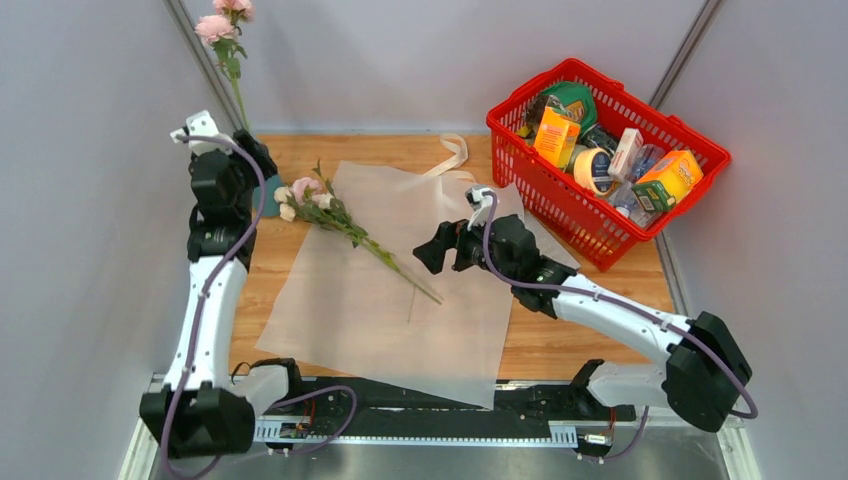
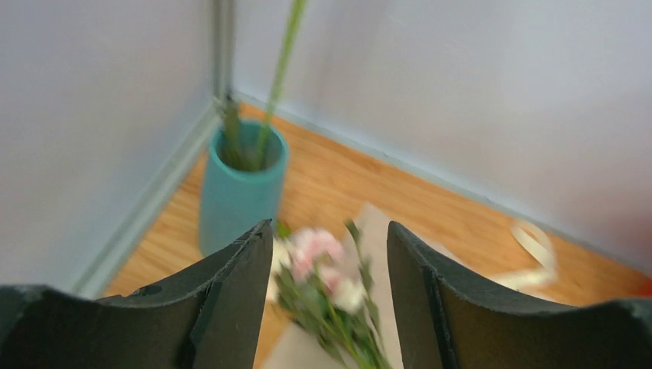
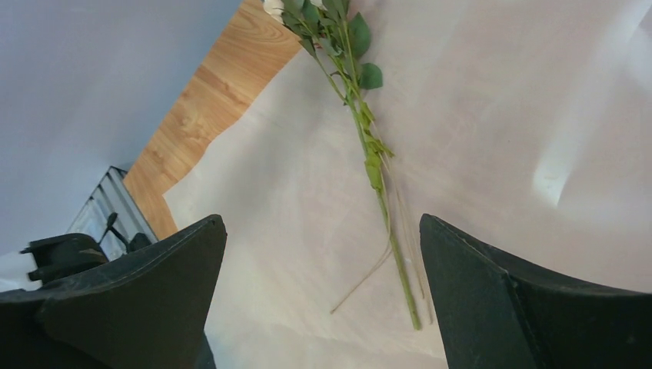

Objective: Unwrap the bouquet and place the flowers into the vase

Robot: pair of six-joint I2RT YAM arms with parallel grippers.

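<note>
The top view looks down from above the near edge over the whole table [image 1: 380,150]. Wrist views peer closely past the left claw [image 2: 329,227] and right claw [image 3: 323,223]; all share the loose flowers [image 1: 330,215].

The wooden desk [image 1: 552,352] carries a wide sheet of white translucent paper [image 1: 380,320], spread flat across its middle, with a cream ribbon [image 1: 455,155] at the sheet's far edge. A teal vase [image 2: 238,192] stands in the far-left corner, and a red basket [image 1: 560,210] sits far right.
</note>
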